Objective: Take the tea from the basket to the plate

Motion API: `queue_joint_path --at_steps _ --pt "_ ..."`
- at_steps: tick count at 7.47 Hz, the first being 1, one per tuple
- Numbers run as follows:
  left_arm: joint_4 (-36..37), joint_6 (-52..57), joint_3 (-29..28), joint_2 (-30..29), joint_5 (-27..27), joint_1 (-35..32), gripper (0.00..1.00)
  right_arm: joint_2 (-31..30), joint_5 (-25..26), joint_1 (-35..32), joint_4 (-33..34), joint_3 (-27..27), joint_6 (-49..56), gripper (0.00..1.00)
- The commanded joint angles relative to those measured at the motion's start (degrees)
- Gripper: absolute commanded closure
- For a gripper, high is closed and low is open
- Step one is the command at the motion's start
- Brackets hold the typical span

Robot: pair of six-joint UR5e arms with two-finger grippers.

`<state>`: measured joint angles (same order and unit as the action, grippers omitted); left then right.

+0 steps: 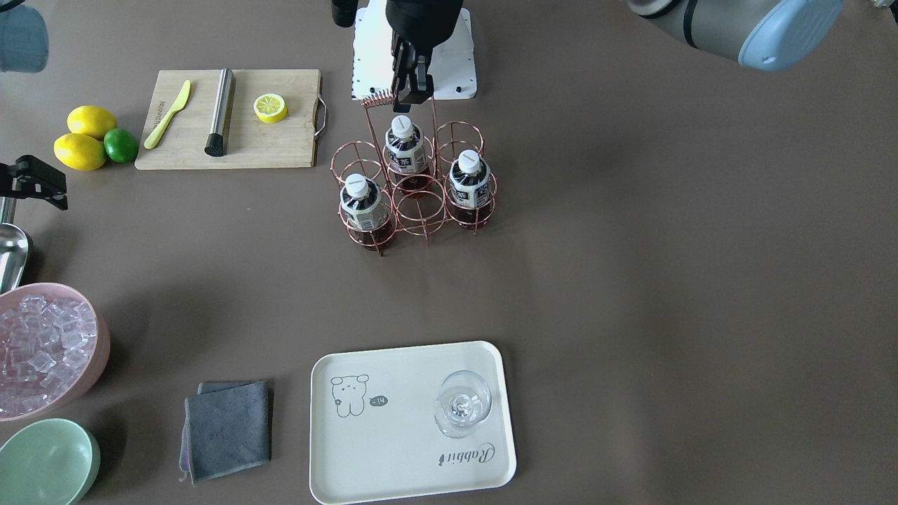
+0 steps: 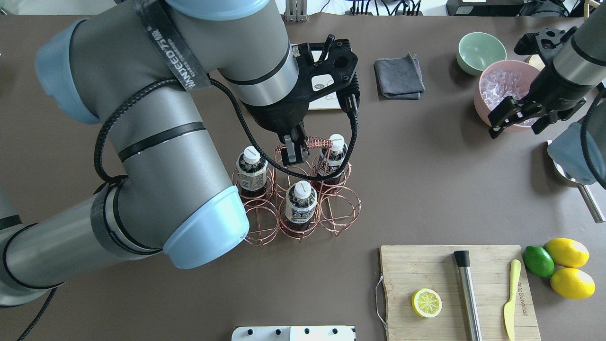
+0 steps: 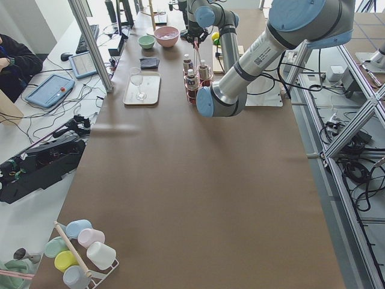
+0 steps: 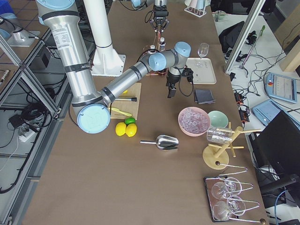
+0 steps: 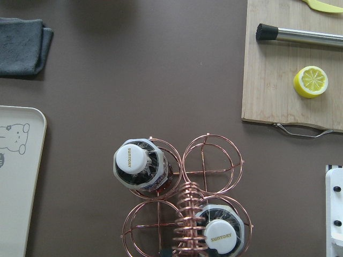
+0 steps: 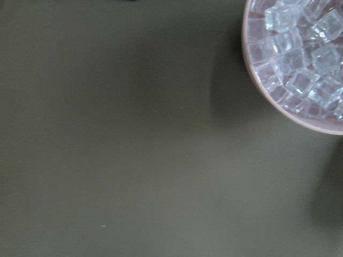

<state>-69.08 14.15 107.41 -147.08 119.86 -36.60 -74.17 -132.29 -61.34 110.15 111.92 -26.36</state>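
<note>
The copper wire basket [image 1: 414,200] stands mid-table with three tea bottles in its cells [image 1: 405,144] [image 1: 468,179] [image 1: 361,203]; the other cells are empty. My left gripper [image 2: 294,155] hangs above the basket and looks shut on the coiled handle [image 2: 318,141]; the coil also shows in the left wrist view [image 5: 187,225]. The cream plate [image 1: 393,449] lies near the operators' edge with a clear glass [image 1: 461,403] on it. My right gripper [image 2: 516,128] is open and empty beside the pink ice bowl.
A wooden cutting board [image 1: 280,144] holds a lemon half [image 1: 270,108], a muddler and a yellow knife. Two lemons and a lime [image 1: 121,145] lie beside it. A pink ice bowl [image 2: 502,87], a mint bowl [image 2: 481,52], a grey cloth [image 2: 398,76] and a metal scoop are around.
</note>
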Motion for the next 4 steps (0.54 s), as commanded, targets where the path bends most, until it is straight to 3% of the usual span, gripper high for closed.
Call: queue_joint_path --at_steps 1,4 --pt "0.1 0.0 0.3 0.1 -0.1 -0.1 1.00 7.9 -3.1 7.5 -0.6 -2.1 -21.5 0.00" --pt "0.2 0.0 0.5 -0.3 0.0 -0.1 1.00 19.2 -1.4 12.5 -8.6 -10.8 -43.0 0.00"
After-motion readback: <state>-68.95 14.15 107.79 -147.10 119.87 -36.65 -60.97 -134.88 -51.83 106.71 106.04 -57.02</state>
